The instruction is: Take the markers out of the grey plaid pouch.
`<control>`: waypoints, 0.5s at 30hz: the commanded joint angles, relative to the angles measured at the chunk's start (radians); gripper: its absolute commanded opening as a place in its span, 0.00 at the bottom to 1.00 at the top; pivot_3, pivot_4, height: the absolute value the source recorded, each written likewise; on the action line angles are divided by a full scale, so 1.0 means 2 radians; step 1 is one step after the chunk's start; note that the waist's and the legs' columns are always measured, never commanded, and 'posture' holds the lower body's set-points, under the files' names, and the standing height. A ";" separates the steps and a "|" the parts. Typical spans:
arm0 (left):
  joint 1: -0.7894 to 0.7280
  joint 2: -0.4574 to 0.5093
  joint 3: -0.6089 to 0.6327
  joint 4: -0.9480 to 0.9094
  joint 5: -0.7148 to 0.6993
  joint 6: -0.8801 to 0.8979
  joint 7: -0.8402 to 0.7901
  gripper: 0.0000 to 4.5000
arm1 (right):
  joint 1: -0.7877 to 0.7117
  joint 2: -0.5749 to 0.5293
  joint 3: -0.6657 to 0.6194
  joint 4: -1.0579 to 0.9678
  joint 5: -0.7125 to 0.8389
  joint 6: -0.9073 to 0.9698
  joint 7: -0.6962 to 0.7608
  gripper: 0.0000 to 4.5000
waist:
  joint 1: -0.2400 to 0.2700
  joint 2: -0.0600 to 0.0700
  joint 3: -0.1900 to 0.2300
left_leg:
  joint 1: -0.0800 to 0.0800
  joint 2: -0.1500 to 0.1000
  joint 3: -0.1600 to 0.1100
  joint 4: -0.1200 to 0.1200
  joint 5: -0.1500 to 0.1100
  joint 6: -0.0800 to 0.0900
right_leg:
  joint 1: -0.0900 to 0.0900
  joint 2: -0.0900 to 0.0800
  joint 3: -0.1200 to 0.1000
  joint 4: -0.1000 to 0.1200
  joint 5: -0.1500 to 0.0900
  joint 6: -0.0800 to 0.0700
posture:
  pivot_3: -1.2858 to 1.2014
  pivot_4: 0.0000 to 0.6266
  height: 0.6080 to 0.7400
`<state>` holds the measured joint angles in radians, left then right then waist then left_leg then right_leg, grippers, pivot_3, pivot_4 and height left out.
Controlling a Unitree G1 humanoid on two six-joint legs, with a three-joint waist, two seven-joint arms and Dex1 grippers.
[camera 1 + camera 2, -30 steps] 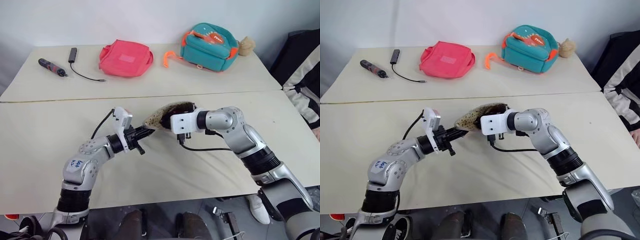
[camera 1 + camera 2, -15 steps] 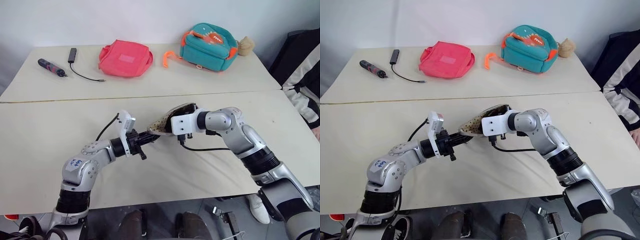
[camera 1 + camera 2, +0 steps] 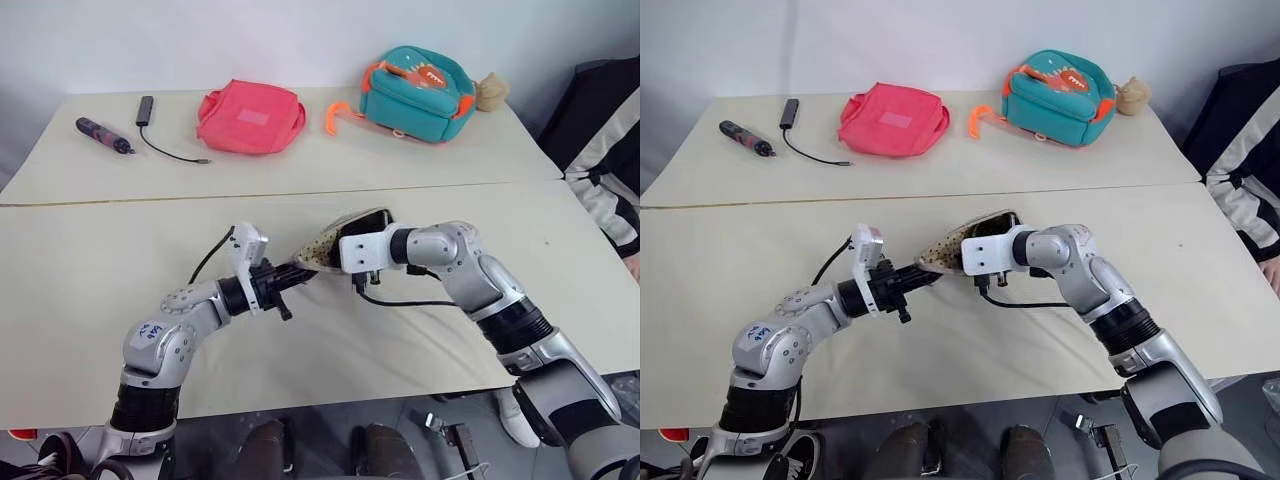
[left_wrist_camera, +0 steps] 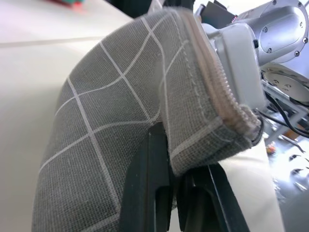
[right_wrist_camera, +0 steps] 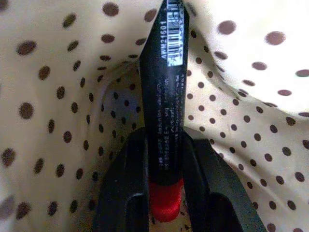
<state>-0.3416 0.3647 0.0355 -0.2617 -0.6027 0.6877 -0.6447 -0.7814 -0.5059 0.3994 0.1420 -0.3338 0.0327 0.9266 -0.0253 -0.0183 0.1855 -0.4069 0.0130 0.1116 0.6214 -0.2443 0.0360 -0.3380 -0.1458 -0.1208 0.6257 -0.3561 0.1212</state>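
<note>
The grey plaid pouch [image 3: 322, 246] hangs above the near table between my two arms, its mouth showing a cream lining with brown dots. My left gripper [image 4: 176, 140] is shut on the pouch's zipper-edge corner, where the grey fabric [image 4: 120, 111] folds over its fingers. My right gripper [image 5: 164, 140] reaches inside the pouch, its white wrist housing [image 3: 358, 248] at the mouth. Its two fingers press on either side of a black marker [image 5: 164, 87] with a red end and a barcode label. The marker lies along the fingers against the dotted lining.
On the far table lie a pink bag [image 3: 250, 116], a teal backpack [image 3: 418, 92], a black-and-red pen-like tool [image 3: 104, 134] and a black cable stick [image 3: 146, 110]. A person in a dark jacket [image 3: 610, 150] stands at the right edge. A seam [image 3: 150, 200] separates the two tables.
The pouch's open end has shifted a little and shows less of its dotted lining. Both arms stay nearly in place.
</note>
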 commanded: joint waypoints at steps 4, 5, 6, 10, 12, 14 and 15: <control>-0.008 0.011 0.008 0.020 0.033 -0.049 0.005 0.00 | 0.004 -0.020 -0.059 -0.074 0.082 0.041 0.043 0.13 | 0.001 0.000 0.000 | 0.000 0.000 0.000 0.000 0.000 0.000 | 0.000 0.000 0.000 0.000 0.000 0.000 | 0.52 0.24 1.00; -0.010 0.014 0.005 0.024 0.040 -0.055 0.005 0.00 | 0.001 -0.022 -0.062 -0.076 0.085 0.044 0.044 0.13 | 0.001 0.000 0.000 | 0.000 0.000 0.000 0.000 0.000 0.000 | 0.000 0.000 0.000 0.000 0.000 0.000 | 0.52 0.24 1.00; -0.012 0.016 0.000 0.029 0.049 -0.064 0.004 0.00 | -0.002 -0.026 -0.062 -0.078 0.085 0.045 0.045 0.13 | 0.000 0.000 0.000 | 0.000 0.000 0.000 0.000 0.000 0.000 | 0.000 0.000 0.000 0.000 0.000 0.000 | 0.52 0.24 1.00; -0.020 0.017 -0.010 0.046 0.071 -0.086 0.010 0.00 | -0.015 -0.037 -0.062 -0.081 0.082 0.048 0.048 0.13 | 0.000 0.000 0.000 | 0.000 0.000 0.000 0.000 0.000 0.000 | 0.000 0.000 0.000 0.000 0.000 0.000 | 0.52 0.24 1.00; -0.022 0.018 -0.019 0.053 0.088 -0.098 0.013 0.00 | -0.022 -0.043 -0.059 -0.078 0.075 0.041 0.046 0.13 | 0.000 0.000 0.000 | 0.000 0.000 0.000 0.000 0.000 0.000 | 0.000 0.000 0.000 0.000 0.000 0.000 | 0.52 0.24 1.00; -0.024 0.008 -0.022 0.047 0.083 -0.097 0.016 0.00 | -0.025 -0.053 -0.044 -0.064 0.052 0.023 0.040 0.13 | 0.000 0.000 0.000 | 0.000 0.000 0.000 0.000 0.000 0.000 | 0.000 0.000 0.000 0.000 0.000 0.000 | 0.52 0.24 1.00; -0.028 -0.004 -0.016 0.040 0.063 -0.082 0.021 0.00 | -0.023 -0.060 -0.032 -0.054 0.035 0.008 0.037 0.13 | 0.000 0.000 0.000 | 0.000 0.000 0.000 0.000 0.000 0.000 | 0.000 0.000 0.000 0.000 0.000 0.000 | 0.52 0.24 1.00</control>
<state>-0.3935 0.3689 -0.0212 -0.1844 -0.4652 0.4939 -0.6406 -0.7994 -0.5906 0.3472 0.0471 -0.2358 0.1083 1.0163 -0.0253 -0.0183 0.1855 -0.4071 0.0129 0.1122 0.6209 -0.2445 0.0361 -0.3388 -0.1464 -0.1209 0.6257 -0.3561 0.1212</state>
